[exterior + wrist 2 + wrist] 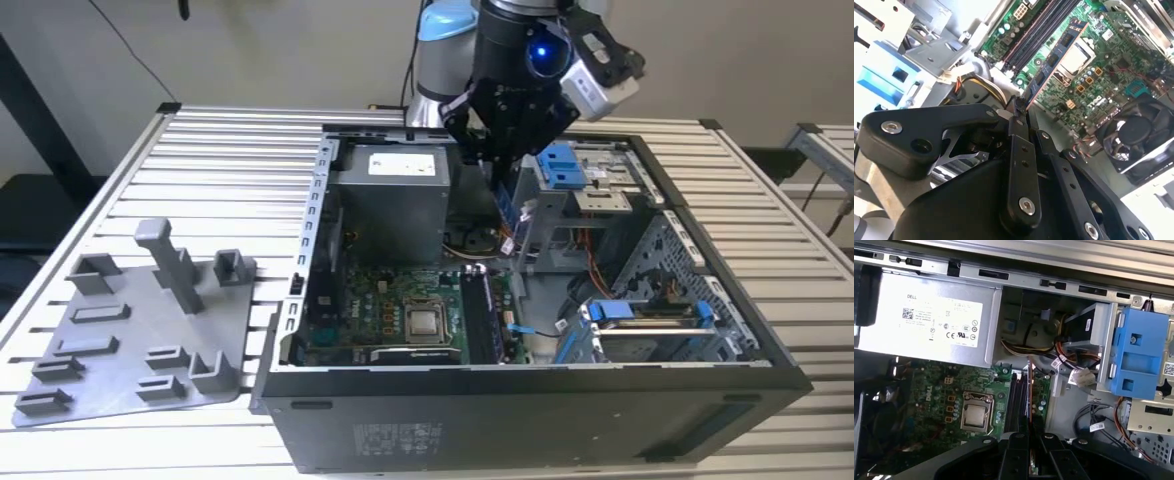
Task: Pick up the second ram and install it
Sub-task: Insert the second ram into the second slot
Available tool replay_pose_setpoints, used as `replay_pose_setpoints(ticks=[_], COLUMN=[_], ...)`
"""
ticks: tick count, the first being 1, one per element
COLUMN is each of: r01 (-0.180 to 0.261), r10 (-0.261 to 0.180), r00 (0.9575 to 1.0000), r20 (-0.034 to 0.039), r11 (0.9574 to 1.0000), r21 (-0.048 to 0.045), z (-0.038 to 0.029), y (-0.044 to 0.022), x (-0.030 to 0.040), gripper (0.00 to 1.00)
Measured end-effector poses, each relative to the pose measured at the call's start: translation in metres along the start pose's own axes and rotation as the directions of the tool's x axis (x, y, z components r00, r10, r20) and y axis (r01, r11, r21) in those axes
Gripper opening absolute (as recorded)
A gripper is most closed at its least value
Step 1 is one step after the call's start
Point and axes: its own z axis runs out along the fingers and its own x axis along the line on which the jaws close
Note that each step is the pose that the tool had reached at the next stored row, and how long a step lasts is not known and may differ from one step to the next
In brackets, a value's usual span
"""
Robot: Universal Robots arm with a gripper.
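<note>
Arm [514, 40] reaching down, hand [497, 168] vertical, fingers [1018, 150] pinched on second ram [1053, 60].

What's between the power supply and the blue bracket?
In the first wrist view: a tangle of cables and a grey metal drive cage.

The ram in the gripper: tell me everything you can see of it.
The ram is a thin, long, dark board with a row of black chips on one face and a copper-coloured edge. The gripper is shut on its middle; the ends jut out on both sides of the fingers, over the memory slots, not seated. In the first wrist view it shows edge-on.
</note>
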Motion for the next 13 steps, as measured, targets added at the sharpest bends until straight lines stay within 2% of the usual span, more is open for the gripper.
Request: replay_pose_setpoints(ticks=[2, 5, 10, 13], r01=[-0.014, -0.059, -0.134, -0.165], r10=[0.014, 0.059, 0.134, 0.165], r00=[0.9999, 0.9983, 0.9909, 0.9863], r20=[-0.0014, -0.0009, 0.0002, 0.0007], r11=[0.9999, 0.9983, 0.9909, 0.9863], r21=[0.0002, 0.0015, 0.0041, 0.0051], z=[0.0003, 0.0009, 0.0022, 0.0028], y=[0.0000, 0.0000, -0.0001, -0.0001], x=[0.0001, 0.0000, 0.0000, 0.0000], gripper=[0.14, 0.14, 0.14, 0.14])
